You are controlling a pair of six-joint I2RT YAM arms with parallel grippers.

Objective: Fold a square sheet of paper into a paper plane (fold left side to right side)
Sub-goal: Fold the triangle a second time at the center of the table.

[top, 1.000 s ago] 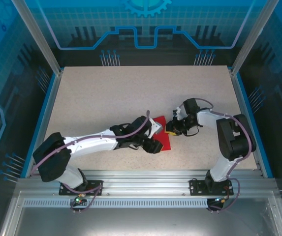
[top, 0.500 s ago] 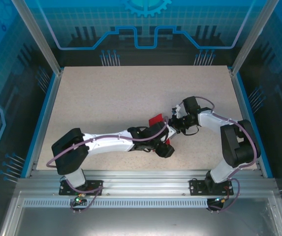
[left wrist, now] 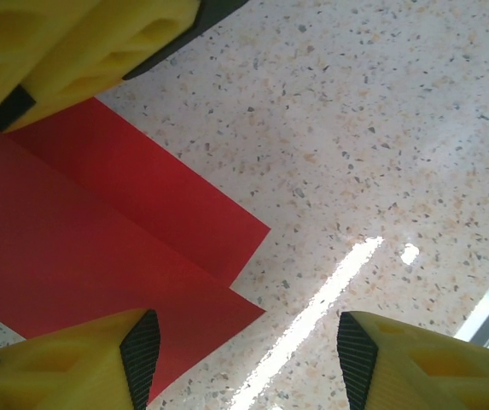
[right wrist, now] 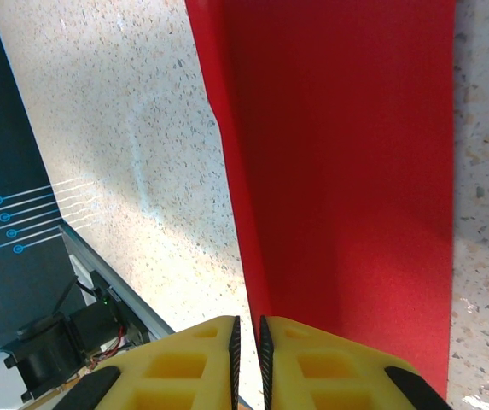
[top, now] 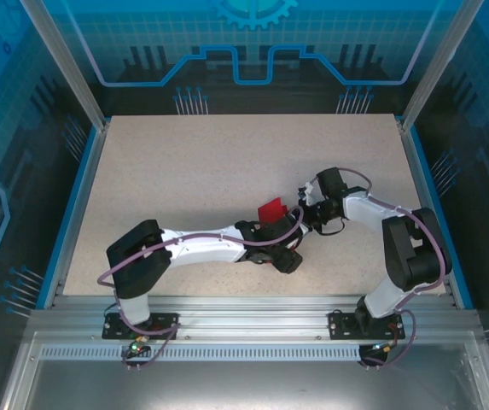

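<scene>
From above, the square sheet of paper (top: pixel 271 210) sits near the table (top: pixel 159 162) centre, with the right gripper (top: pixel 305 217) at its 3 o'clock edge and the left gripper (top: pixel 288 257) at its 5 o'clock. The left wrist view shows the left gripper (left wrist: pixel 244 359) with jaws apart, the creased sheet (left wrist: pixel 99 248) toward 9 o'clock. The right wrist view shows the right gripper (right wrist: pixel 247 342) pinched closed on the sheet's (right wrist: pixel 338 171) 6 o'clock edge.

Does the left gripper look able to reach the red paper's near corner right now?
Probably yes: the left gripper hangs open just over the red paper with nothing between them; the right gripper pinches another edge.
</scene>
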